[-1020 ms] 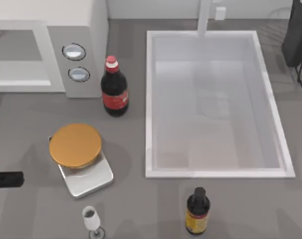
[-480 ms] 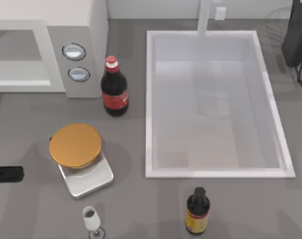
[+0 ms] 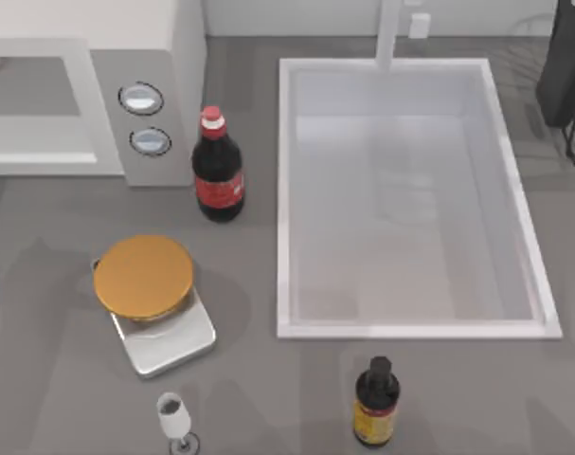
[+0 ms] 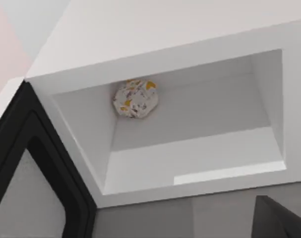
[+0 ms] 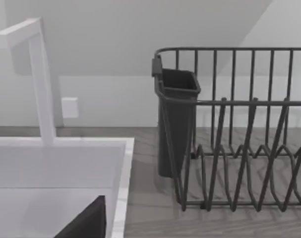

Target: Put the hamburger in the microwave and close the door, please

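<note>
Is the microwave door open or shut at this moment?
Open. In the left wrist view the door is swung aside and the microwave cavity is exposed. The hamburger sits inside the microwave.

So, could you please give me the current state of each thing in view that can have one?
microwave: open, with the hamburger in its cavity.
door: swung wide open.
hamburger: inside the microwave.
cola bottle: upright, capped.
dark bottle: upright, capped.
sink: nothing in its basin.
glass: upright.
</note>
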